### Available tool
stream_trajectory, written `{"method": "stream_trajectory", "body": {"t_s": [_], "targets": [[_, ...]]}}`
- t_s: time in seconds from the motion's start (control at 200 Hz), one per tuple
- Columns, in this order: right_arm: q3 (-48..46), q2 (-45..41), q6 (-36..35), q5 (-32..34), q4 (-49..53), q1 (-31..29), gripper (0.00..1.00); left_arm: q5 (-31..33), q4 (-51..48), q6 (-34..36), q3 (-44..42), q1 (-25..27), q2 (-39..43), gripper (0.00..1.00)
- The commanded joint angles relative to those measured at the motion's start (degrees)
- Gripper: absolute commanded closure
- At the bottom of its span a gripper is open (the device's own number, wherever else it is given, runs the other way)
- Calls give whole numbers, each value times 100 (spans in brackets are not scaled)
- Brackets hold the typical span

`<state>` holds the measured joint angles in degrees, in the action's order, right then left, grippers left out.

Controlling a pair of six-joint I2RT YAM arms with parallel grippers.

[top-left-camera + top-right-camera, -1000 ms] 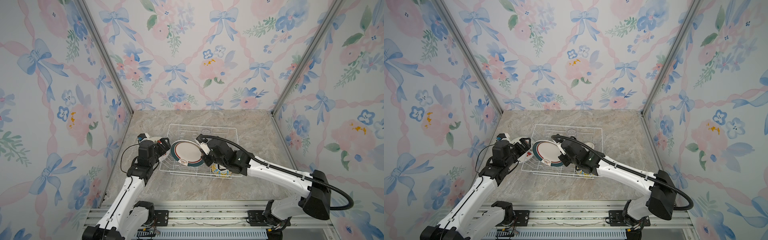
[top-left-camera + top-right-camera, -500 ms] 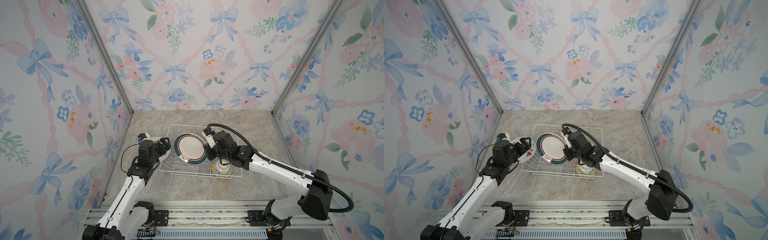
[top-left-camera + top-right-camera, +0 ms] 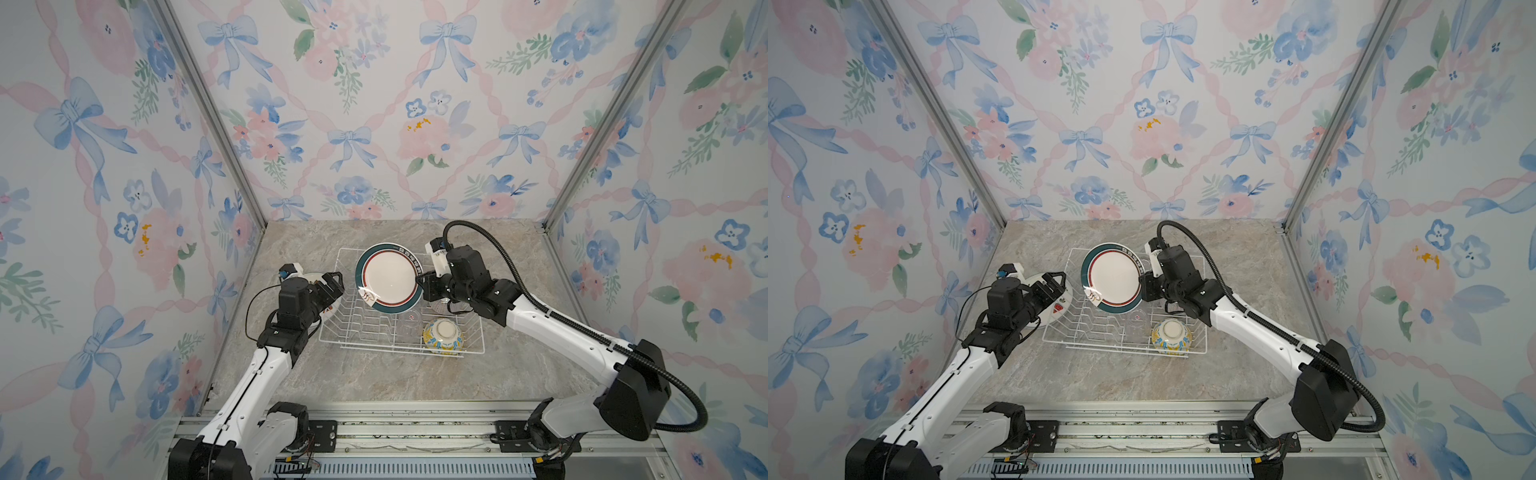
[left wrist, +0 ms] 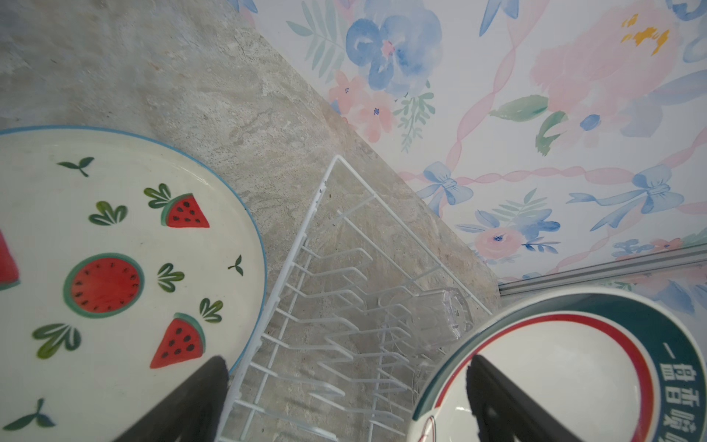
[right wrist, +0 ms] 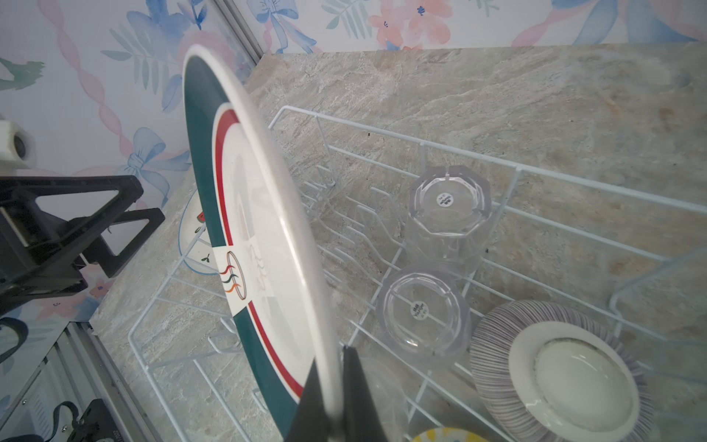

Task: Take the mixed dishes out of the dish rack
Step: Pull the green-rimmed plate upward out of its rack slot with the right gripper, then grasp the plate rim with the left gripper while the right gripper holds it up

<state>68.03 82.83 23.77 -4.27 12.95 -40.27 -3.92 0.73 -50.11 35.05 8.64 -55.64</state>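
Observation:
My right gripper (image 3: 419, 283) (image 3: 1142, 286) (image 5: 332, 359) is shut on the edge of the green-and-red rimmed plate (image 3: 388, 278) (image 3: 1113, 276) (image 5: 260, 214) (image 4: 554, 375), holding it on edge above the dish rack (image 3: 399, 347) (image 3: 1121, 347) (image 5: 421, 145) (image 4: 333, 214). Three upturned clear glasses (image 5: 447, 206) (image 5: 422, 310) (image 5: 382, 386), a purple-striped bowl (image 5: 493, 367) and a yellow-blue bowl (image 3: 442, 336) (image 3: 1171, 334) stay in the rack. My left gripper (image 3: 331, 284) (image 3: 1054, 284) (image 4: 346, 361) hangs open and empty over the watermelon plate (image 4: 114, 268) (image 3: 1059, 307), which lies flat on the table left of the rack.
The marble table (image 3: 374, 374) is bare in front of the rack and behind it (image 3: 316, 241). Flowered walls close in the left, back and right sides. A metal rail (image 3: 415, 424) runs along the front edge.
My right gripper has moved the green-and-red plate toward the back and right. The left arm has stayed put, still open.

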Motion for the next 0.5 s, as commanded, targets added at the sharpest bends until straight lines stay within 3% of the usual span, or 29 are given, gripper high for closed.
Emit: {"method": "stream_trajectory", "body": {"t_s": [0.0, 0.495], "targets": [[21, -68, 410, -338, -484, 122, 100, -202, 216, -69, 20, 23, -60, 2], [187, 159, 892, -891, -779, 283, 100, -812, 864, -154, -75, 90, -227, 2]]}}
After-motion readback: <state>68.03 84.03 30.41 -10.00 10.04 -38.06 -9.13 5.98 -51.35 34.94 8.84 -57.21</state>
